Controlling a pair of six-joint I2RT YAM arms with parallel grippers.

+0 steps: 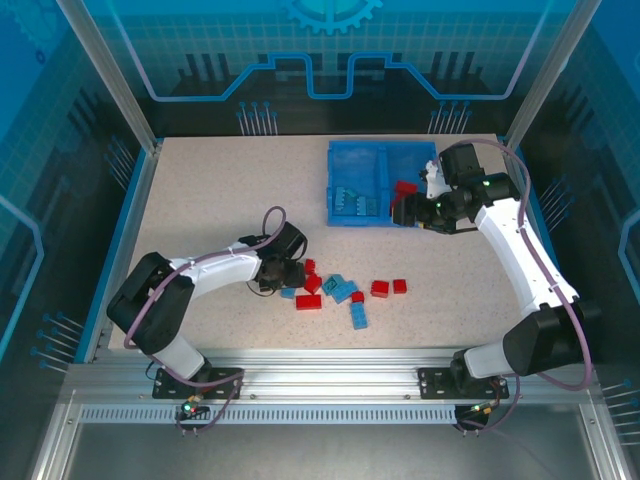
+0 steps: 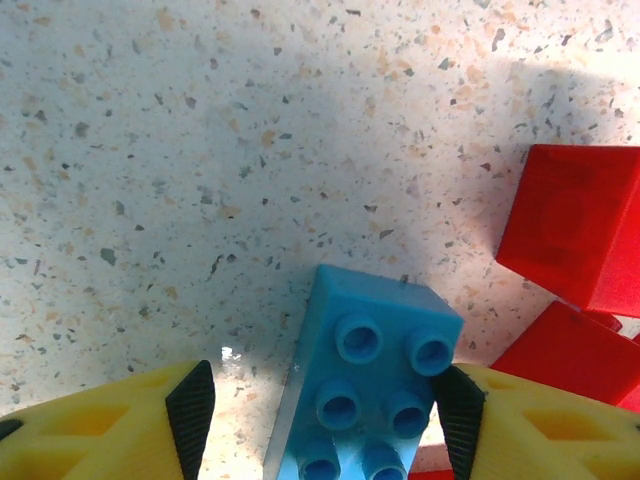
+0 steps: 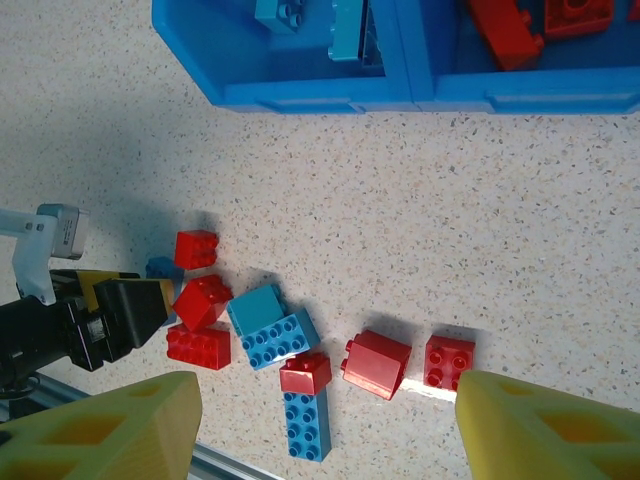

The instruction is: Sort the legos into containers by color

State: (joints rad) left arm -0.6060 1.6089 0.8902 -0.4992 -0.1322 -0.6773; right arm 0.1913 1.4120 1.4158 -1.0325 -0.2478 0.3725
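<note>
Loose legos lie mid-table: red ones [image 1: 309,301] [image 1: 380,288] [image 1: 400,286] and light blue ones [image 1: 345,290] [image 1: 358,317]. My left gripper [image 1: 285,280] is low at the left end of the pile, open around a light blue brick [image 2: 375,390]. The right pad [image 2: 458,415] touches the brick, while the left pad [image 2: 192,405] stands off it with a gap. The blue bin [image 1: 385,145] has blue bricks [image 1: 352,195] in its left compartment and red bricks [image 1: 405,187] in its right. My right gripper [image 1: 405,212] hovers open and empty at the bin's front right.
In the right wrist view the bin's front wall [image 3: 320,95] is at the top and the pile [image 3: 270,335] lies below, with the left gripper's black body at the left edge. Red bricks [image 2: 580,235] crowd the right of the left wrist view. Bare table lies left of the pile.
</note>
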